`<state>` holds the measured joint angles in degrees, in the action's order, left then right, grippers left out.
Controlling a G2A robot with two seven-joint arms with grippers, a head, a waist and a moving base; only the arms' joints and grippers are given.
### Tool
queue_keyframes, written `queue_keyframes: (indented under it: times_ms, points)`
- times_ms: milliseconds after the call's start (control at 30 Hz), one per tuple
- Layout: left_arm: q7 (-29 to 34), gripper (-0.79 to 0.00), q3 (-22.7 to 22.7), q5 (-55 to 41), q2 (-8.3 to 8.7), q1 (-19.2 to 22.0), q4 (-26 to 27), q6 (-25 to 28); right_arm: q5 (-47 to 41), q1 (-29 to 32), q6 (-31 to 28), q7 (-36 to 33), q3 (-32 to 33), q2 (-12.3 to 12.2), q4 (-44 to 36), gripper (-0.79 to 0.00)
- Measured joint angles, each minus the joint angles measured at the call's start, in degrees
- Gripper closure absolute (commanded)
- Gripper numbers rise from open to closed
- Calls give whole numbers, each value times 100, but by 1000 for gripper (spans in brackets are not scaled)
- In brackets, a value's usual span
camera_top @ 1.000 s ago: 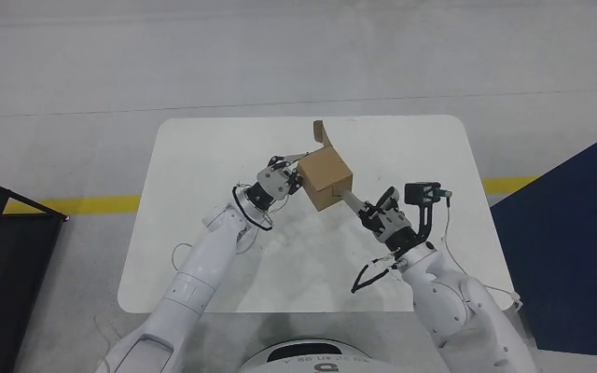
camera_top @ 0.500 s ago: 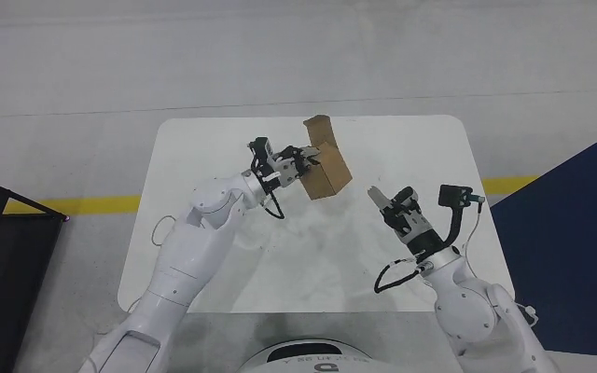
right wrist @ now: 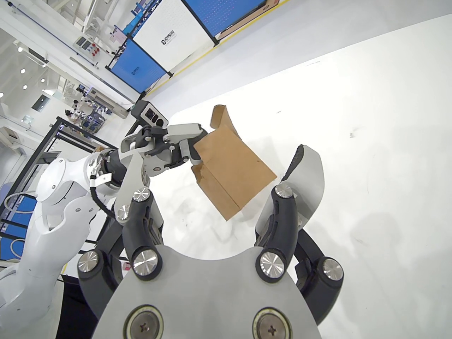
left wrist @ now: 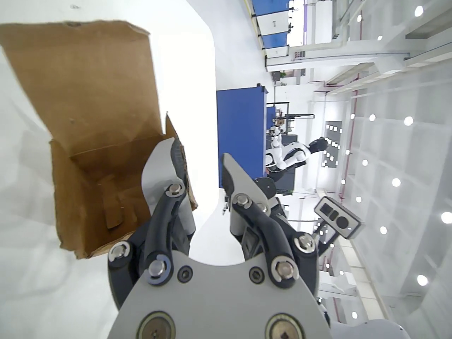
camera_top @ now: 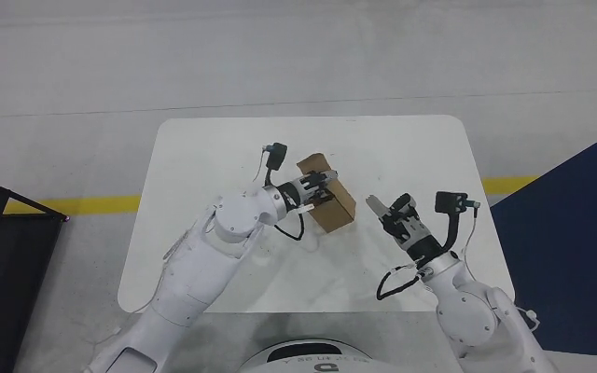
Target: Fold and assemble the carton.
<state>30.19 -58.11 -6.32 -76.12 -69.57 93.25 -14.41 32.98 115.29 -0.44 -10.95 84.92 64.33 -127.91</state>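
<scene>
A brown carton (camera_top: 338, 200) stands tilted near the middle of the white table (camera_top: 420, 149), one end open with a flap sticking up. In the left wrist view the carton (left wrist: 88, 89) shows its hollow inside. My left gripper (camera_top: 320, 183) is at the carton's open end, open, its fingers astride one side wall: one fingertip (left wrist: 166, 156) sits inside and the wall touches only that finger. My right gripper (camera_top: 389, 203) is open a short way to the carton's right, apart from it. From the right wrist the carton (right wrist: 233, 171) rests on a lower corner, with the left gripper (right wrist: 192, 142) at its far edge.
The table's right half and front are bare white surface. A blue panel (camera_top: 560, 242) stands off the table's right side and a black frame (camera_top: 19, 219) off its left. A yellow floor line (camera_top: 93, 202) runs behind.
The left arm swung round and brought the carton down nearer the table's middle. The right gripper, touching the carton a second ago, drew back to the right.
</scene>
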Motion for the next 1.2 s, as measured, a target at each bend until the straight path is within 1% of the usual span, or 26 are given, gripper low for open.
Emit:
queue_keyframes:
  times_ms: [100,233,333,367,467,600,733,833,933,1067,1200]
  points:
    - [2,-785,-281,-556,10,-85,5,63,196,12,-92,-131,-24,-10,-1,-683]
    - [157,-785,-778,-1151,75,-339,93,94,696,-78,-260,-399,-179,-29,-52,-680]
    - [316,-785,-1045,-1215,141,-539,202,-14,878,-211,-246,-474,-291,-24,-103,-680]
    - [355,-785,-1059,-1141,156,-571,241,-51,875,-246,-224,-474,-309,-20,-122,-680]
    - [483,-785,-947,-889,179,-580,302,-165,803,-298,-180,-453,-331,-10,-175,-680]
    - [579,-785,-598,-629,154,-370,208,-218,687,-209,-184,-407,-273,-7,-208,-677]
    - [493,-785,-198,-413,86,-19,-118,-196,576,32,-226,-271,-98,-10,-197,-671]
    - [551,-785,135,-303,22,275,-383,-259,479,244,-319,-197,43,-15,-184,-668]
    - [633,-785,406,-332,-43,504,-537,-297,420,442,-464,-174,185,-24,-170,-671]
    - [617,-785,475,-501,-85,640,-565,-312,342,598,-622,-158,334,-32,-169,-671]
    - [647,-785,270,-619,-47,589,-321,-396,305,622,-771,-234,327,-36,-126,-656]
